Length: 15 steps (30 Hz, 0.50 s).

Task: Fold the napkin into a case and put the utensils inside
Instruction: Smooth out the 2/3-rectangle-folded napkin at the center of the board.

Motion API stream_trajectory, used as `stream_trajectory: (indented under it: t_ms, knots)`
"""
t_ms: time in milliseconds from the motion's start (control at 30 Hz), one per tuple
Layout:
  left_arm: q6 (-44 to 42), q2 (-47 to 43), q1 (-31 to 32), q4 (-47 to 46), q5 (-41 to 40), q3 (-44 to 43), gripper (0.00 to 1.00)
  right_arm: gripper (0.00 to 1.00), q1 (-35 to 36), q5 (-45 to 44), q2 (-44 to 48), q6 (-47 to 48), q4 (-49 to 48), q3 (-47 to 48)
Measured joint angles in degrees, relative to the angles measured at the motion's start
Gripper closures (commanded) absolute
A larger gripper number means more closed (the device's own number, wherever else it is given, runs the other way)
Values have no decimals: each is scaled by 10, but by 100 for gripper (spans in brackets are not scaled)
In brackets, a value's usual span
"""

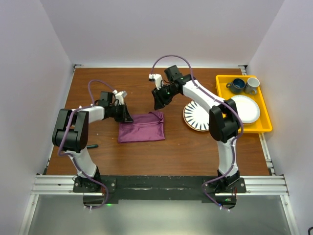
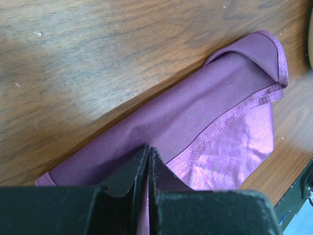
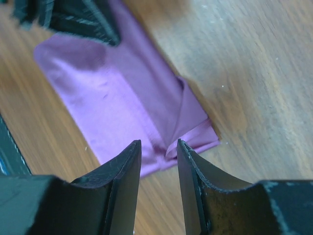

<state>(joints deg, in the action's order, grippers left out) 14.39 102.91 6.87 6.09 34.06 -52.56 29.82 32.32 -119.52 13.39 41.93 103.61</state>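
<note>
One napkin (image 1: 142,128) lay on the worktop (image 1: 186,147) between the two arms, folded into a rough rectangle with a turned-over flap at its right end. It sat just left of a single striped plate (image 1: 193,117). One yellow tray (image 1: 234,77) at the far right held two mugs, one blue (image 1: 238,86) and one grey (image 1: 252,85), and one white plate (image 1: 247,110).

The left arm was bent sharply at the elbow, its forearm reaching right. The left gripper (image 2: 148,149) was down at the napkin's far left corner, jaws pressed nearly together on the cloth's upper layer.

The right arm stretched away from its base and leftward over the striped plate. The right gripper (image 3: 159,144) hung above the napkin's far right corner, jaws narrowly parted and holding nothing.
</note>
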Motion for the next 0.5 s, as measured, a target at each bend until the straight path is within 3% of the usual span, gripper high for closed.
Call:
stream_trajectory:
  t_ms: [500]
  knots:
    - [0, -5, 0, -8, -3, 8, 92, 65, 0, -60, -47, -109, -9, -31]
